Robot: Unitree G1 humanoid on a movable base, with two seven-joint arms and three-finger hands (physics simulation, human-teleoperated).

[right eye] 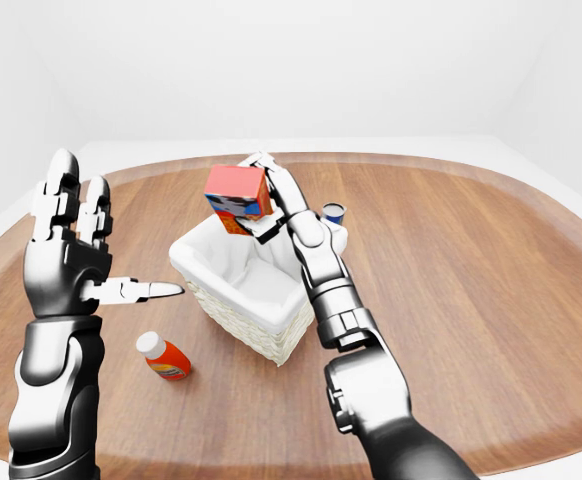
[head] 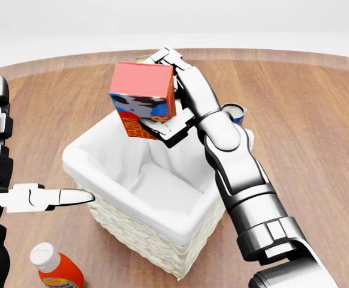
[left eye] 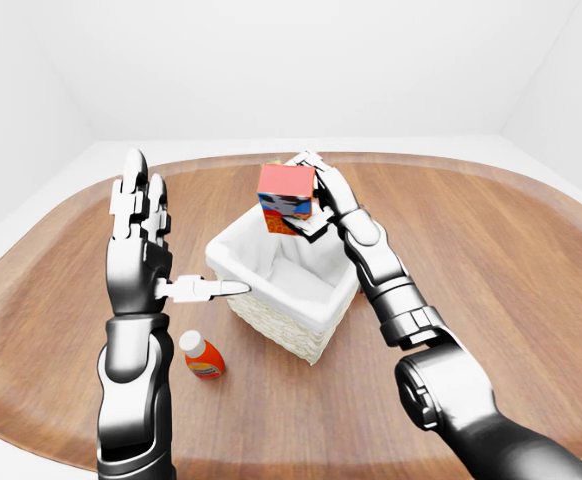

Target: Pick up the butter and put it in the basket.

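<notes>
The butter (head: pixel 140 96) is a red box with a cow picture. My right hand (head: pixel 171 99) is shut on it and holds it above the top edge of the white-lined wicker basket (head: pixel 140 231), over its open inside. The box also shows in the left-eye view (left eye: pixel 285 192). My left hand (left eye: pixel 141 235) is open and empty, raised upright to the left of the basket, with its thumb (head: pixel 54 197) pointing at the basket's left rim.
An orange bottle with a white cap (left eye: pixel 202 356) lies on the wooden table (left eye: pixel 511 260) below and left of the basket. A small blue can (right eye: pixel 333 212) stands just right of the basket, behind my right arm.
</notes>
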